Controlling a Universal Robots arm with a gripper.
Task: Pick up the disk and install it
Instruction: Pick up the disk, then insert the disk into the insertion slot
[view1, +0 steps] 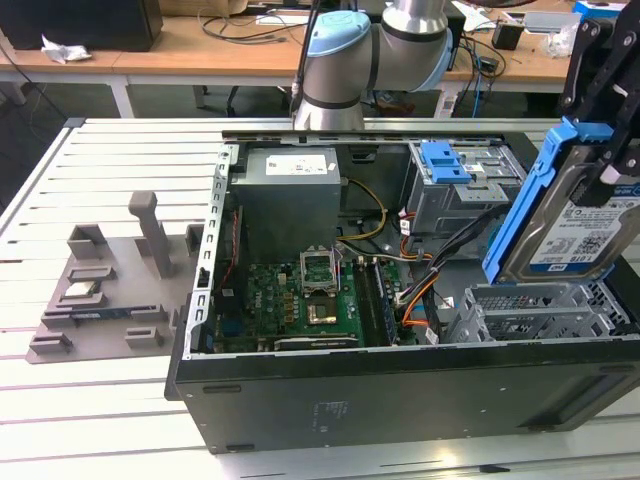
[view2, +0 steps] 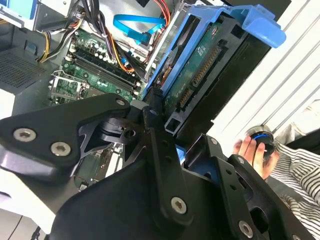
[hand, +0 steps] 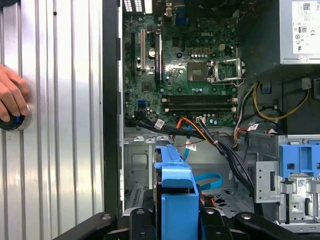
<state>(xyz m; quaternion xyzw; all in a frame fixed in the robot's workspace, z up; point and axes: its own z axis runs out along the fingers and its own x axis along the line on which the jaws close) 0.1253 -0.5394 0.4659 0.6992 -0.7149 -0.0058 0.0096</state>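
The disk (view1: 572, 225), a silver drive with a white-and-blue label in a blue plastic carrier, hangs tilted at the exterior view's right. It is above the open metal drive cage (view1: 540, 308) of the computer case (view1: 400, 395). My black gripper (view1: 607, 150) comes down from the upper right and is shut on the disk's upper part. In the first wrist view the blue carrier (hand: 175, 197) sits between my gripper (hand: 177, 222) fingers, over the cage floor. In the second wrist view the disk's green underside (view2: 197, 67) faces the camera, clamped by my gripper (view2: 172, 135).
The case lies open with its motherboard (view1: 300, 295), grey power supply (view1: 290, 195), orange and black cables (view1: 420, 290), and a second blue carrier (view1: 445, 165) in the rear bay. A grey fixture tray (view1: 110, 290) lies at the exterior view's left. A hand (hand: 10, 97) rests on a round knob beside the case.
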